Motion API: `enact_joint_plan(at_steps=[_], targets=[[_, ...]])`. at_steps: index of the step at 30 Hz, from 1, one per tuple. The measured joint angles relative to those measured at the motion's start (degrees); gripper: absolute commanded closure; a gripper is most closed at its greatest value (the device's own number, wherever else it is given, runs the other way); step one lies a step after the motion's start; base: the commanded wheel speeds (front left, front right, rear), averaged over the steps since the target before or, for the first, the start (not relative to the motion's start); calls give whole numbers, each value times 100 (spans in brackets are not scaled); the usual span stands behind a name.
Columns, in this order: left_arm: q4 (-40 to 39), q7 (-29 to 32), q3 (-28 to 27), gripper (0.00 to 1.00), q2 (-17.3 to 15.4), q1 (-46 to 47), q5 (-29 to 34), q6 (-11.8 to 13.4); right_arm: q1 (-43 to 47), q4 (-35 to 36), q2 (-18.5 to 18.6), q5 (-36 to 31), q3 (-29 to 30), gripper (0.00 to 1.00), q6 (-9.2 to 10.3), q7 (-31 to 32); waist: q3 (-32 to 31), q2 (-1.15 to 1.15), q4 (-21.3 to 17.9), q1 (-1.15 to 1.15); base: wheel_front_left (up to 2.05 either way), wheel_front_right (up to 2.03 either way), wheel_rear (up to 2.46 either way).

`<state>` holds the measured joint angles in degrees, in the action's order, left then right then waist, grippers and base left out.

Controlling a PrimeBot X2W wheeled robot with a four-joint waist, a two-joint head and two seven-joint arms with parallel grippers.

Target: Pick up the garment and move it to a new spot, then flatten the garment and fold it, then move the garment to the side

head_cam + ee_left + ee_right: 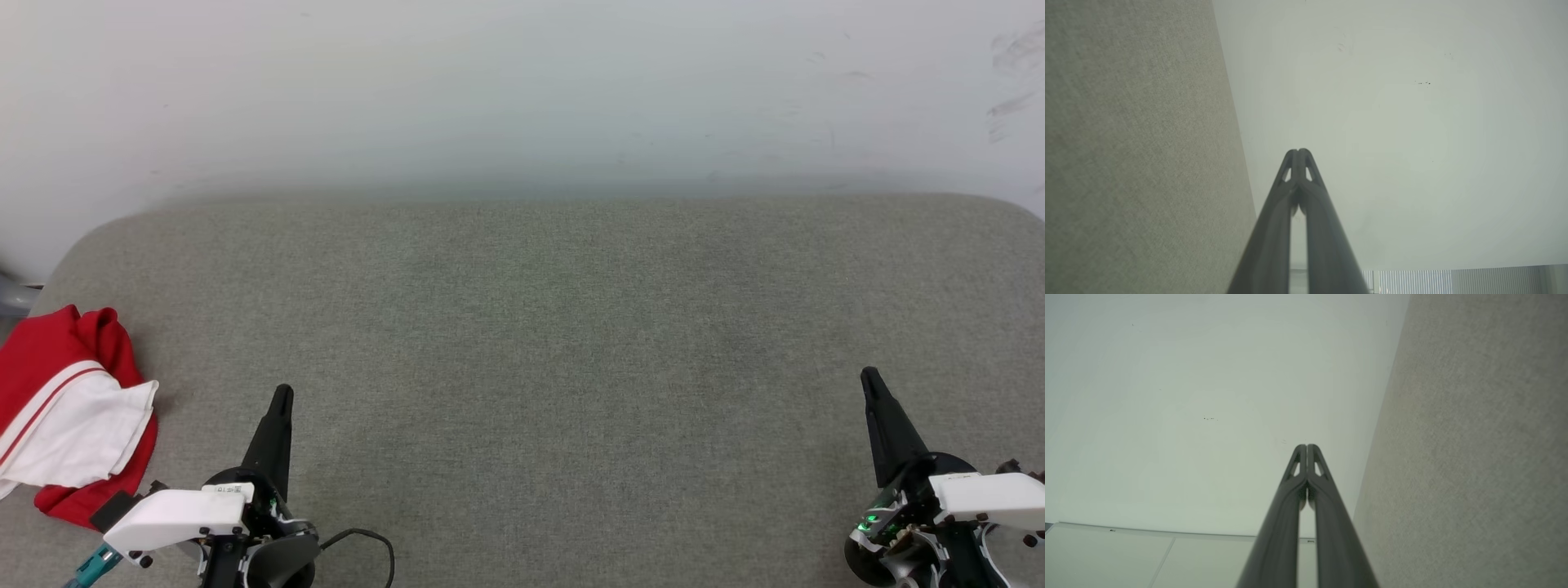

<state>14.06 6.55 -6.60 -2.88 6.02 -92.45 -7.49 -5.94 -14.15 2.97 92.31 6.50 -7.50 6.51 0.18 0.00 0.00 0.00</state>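
Red-and-white garment (73, 408) bunched at 9 o'clock edge of grey fabric surface (539, 327)
Left gripper (282, 396) at 8 o'clock near garment, right gripper (870, 380) at 4 o'clock well apart; both claws pressed together, holding nothing

Left tool (282, 392), right tool (868, 376): long dark fingers (269, 449); white wrist shells (175, 514); black cable (367, 535); green lights (872, 518).

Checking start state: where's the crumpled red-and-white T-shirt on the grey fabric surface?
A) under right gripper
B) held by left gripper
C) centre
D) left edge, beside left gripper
D: the red-and-white T-shirt lies at the left edge of the grey fabric surface, beside the shut left gripper.
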Motion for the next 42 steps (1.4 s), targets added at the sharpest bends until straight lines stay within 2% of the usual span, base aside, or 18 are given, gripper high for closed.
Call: enact_joint_plan(at_steps=[42], targets=[[0,0,0,100,0,0,0,0,0,0,0,0,0,100,0,0,0,0,0,0,0,0,0]])
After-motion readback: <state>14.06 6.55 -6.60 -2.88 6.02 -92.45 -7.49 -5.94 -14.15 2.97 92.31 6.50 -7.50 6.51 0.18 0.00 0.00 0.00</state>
